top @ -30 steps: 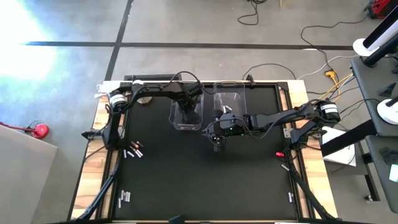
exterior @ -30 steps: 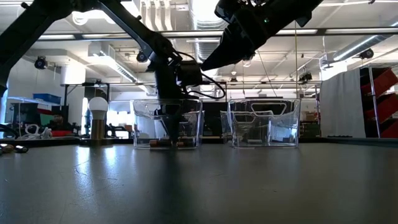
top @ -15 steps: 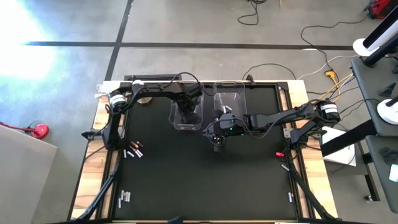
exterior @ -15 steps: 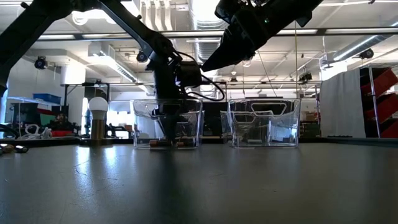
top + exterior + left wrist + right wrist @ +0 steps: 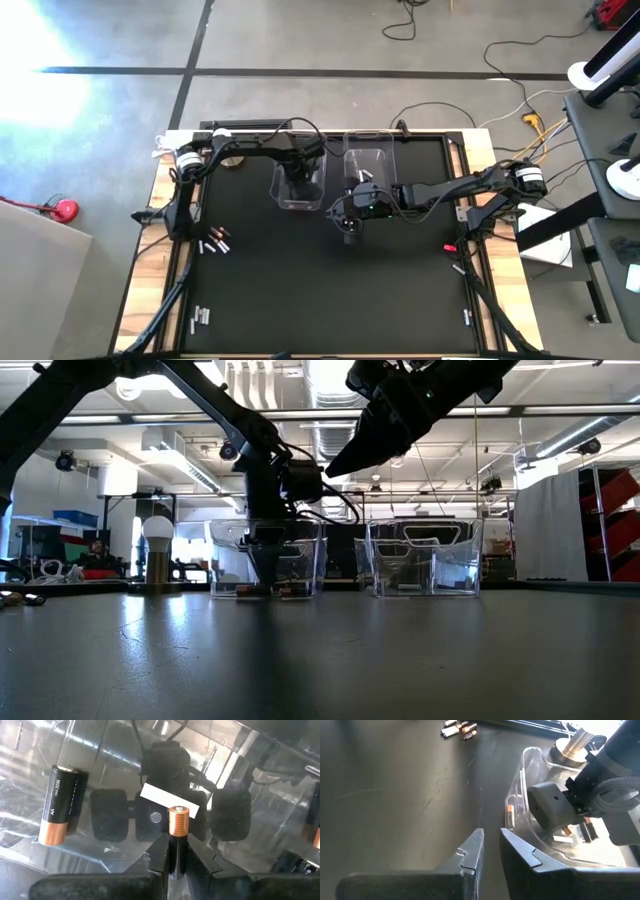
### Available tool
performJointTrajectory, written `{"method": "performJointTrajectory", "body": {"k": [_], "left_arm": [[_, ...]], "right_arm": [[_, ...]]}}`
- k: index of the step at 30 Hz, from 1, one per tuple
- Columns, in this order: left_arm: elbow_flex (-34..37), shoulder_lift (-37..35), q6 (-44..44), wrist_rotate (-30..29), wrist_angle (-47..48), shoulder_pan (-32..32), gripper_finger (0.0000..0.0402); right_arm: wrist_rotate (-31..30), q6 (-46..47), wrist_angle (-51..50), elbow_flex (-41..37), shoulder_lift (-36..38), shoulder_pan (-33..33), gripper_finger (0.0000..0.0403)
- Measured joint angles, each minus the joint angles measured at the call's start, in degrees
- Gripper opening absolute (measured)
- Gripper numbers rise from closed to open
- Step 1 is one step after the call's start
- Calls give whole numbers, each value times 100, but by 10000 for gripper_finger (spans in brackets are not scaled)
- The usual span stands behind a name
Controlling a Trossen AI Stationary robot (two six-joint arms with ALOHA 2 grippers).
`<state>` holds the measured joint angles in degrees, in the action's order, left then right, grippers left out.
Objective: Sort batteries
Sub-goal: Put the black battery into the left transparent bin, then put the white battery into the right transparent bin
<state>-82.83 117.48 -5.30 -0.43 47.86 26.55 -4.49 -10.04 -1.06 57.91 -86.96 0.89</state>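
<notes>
My left gripper (image 5: 176,851) reaches down into the left clear bin (image 5: 278,200) and is shut on a black battery with a copper end (image 5: 178,821). Another black-and-copper battery (image 5: 61,804) lies on that bin's floor. In the low view the gripper (image 5: 265,575) stands low inside the bin (image 5: 305,550). My right gripper (image 5: 491,845) hovers above the mat in front of the right clear bin (image 5: 368,165), shut to a narrow slit with nothing in it. Loose batteries (image 5: 214,242) lie on the mat at the left. My left gripper pinches the battery's black body (image 5: 177,851) between its two fingers, just behind the copper end. The fingers come from above, pointing down, and lie along the battery. The battery stands upright, copper end up; whether it touches the floor I cannot tell.
More loose batteries lie near the front left (image 5: 200,318) and front right (image 5: 466,317) of the mat, and a small red one (image 5: 450,247) at the right edge. A silver knob-like post (image 5: 572,742) stands at the table's far left. The mat's middle (image 5: 330,290) is bare.
My left gripper has tipped a little inside the left bin, its fingers swinging slightly toward the table's left, still shut on the battery.
</notes>
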Motion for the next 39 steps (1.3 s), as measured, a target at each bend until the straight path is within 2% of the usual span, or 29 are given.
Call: {"method": "performJointTrajectory", "body": {"k": [19,30,39], "left_arm": [[-7,-3,188,2,-60,-31,57],[-742,-6,186,5,-197,-57,57],[-918,-6,310,8,-590,-123,57]], "right_arm": [[-2,-9,-43,0,0,-2,52],[-9,-153,-208,0,0,-7,52],[-15,-280,-316,2,0,-7,52]]}}
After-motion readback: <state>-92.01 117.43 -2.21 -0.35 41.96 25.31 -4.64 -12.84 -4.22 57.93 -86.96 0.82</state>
